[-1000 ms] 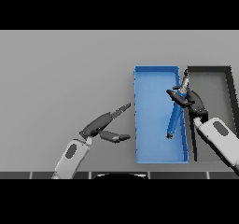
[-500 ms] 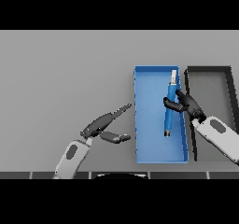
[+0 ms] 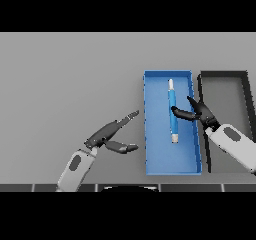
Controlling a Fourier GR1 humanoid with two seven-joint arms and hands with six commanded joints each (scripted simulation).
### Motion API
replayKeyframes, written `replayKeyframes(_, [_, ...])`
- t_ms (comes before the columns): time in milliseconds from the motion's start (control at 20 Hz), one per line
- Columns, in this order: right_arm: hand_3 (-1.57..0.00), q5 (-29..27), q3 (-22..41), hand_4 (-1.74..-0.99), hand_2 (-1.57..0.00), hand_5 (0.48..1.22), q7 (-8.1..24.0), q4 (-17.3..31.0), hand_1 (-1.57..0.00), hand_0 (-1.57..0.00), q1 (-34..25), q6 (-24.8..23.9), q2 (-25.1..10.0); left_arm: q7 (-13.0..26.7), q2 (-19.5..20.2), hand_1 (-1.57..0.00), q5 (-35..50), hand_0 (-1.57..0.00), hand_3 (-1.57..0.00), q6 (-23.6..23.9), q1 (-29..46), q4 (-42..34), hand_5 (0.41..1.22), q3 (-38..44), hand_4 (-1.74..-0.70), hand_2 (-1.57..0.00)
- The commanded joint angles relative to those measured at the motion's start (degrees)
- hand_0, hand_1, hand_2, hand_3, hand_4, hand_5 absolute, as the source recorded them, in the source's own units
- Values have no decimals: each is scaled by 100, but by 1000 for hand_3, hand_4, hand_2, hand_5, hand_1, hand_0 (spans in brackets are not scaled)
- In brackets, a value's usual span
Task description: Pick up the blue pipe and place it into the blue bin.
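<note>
The blue pipe [image 3: 173, 109], with pale ends, lies lengthwise on the floor of the blue bin [image 3: 160, 164]. My right hand [image 3: 199, 113] is over the bin's right side, beside the pipe's middle. Its thumb reaches out to the pipe's side and the fingers point up away from it; the hand is open. My left hand [image 3: 106, 133] is open over the table, left of the blue bin, and holds nothing.
A black bin [image 3: 223, 75] stands right next to the blue bin on its right, and my right forearm [image 3: 235, 145] crosses over it. Bare grey table [image 3: 65, 79] stretches to the left and behind.
The pipe went from tilted in my right hand's grip to lying straight along the blue bin. The right hand's fingers opened and it stayed beside the pipe. The left hand barely moved.
</note>
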Motion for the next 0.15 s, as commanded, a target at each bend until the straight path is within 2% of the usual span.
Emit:
replayKeyframes(0, [-3, 35, 19, -1022, -5, 655, -20, 17, -5, -6, -15, 20, 13, 39, 8, 1, 12, 1, 1, 0, -20, 13, 431, 26, -885, 1])
replayKeyframes(100, [-3, 9, 14, -1022, -5, 643, -5, 89, -5, -6, -102, 36, 86, 46, 84, 1, 69, 1, 1, -57, -75, 38, 431, 102, -885, 1])
